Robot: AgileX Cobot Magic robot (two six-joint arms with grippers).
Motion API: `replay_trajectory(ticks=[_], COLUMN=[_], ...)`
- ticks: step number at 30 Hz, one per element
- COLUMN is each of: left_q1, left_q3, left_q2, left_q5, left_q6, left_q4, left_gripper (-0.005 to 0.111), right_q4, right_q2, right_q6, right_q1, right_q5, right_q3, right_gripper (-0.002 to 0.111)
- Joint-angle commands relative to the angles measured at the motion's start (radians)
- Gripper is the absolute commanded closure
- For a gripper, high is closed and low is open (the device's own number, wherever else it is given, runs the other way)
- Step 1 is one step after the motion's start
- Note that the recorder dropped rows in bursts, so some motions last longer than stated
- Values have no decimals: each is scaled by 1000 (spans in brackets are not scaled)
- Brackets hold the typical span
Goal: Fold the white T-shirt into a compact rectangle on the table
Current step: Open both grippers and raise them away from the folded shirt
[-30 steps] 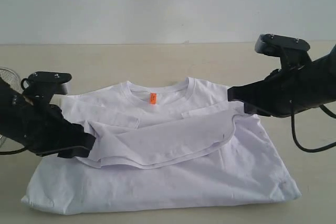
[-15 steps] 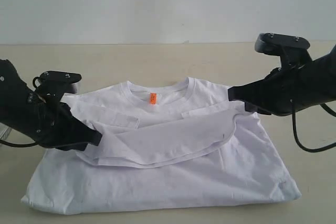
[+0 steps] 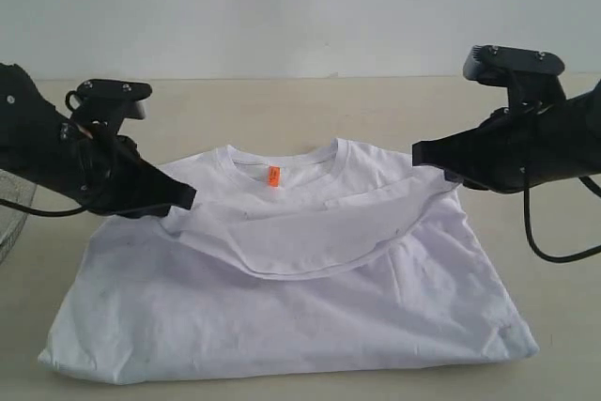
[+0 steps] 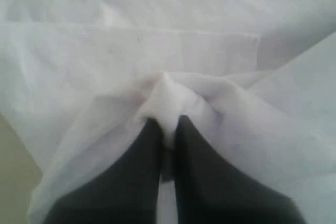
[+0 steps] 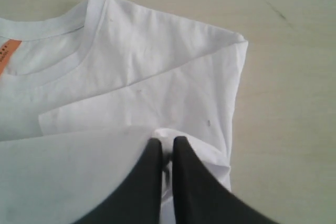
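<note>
T-shirt [image 3: 282, 316] pinched tight by left fingers [image 4: 144, 177] and right fingers [image 5: 149, 177]; the gripped edges vanish between them.

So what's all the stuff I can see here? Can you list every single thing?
white T-shirt: one, white, flat on the table, one fold lifted across its chest
neck tag: one, orange, inside the collar
table: one, pale beige, under the shirt
wire basket: one, grey metal, far left edge of the exterior view, mostly cut off
wall: one, whitish, behind the table
left gripper: one, black, shut on the white T-shirt's fold
right gripper: one, black, shut on the fold's other end
cable: one, black, hanging under the right arm
</note>
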Motion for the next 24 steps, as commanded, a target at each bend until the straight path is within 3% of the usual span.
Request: replay_trajectory(ticks=[1,12,24], left_q1=[10,79,86], left_q3=[-36,-71,-71], left_q2=[1,12,14], left_q5=[-22,-29,-87], left_q6=[3,3,3], left_q4=[9,27,27], left_gripper=[102,102,101], right_q4=[-6,-6,-6], right_q2=[-5,44,76], right_q6=[-1,-1,-1], right_q1=[-2,-2,-2], right_q5=[-45,-122,-135], right_q3=[-4,-4,-17], right_gripper=[108,108,108])
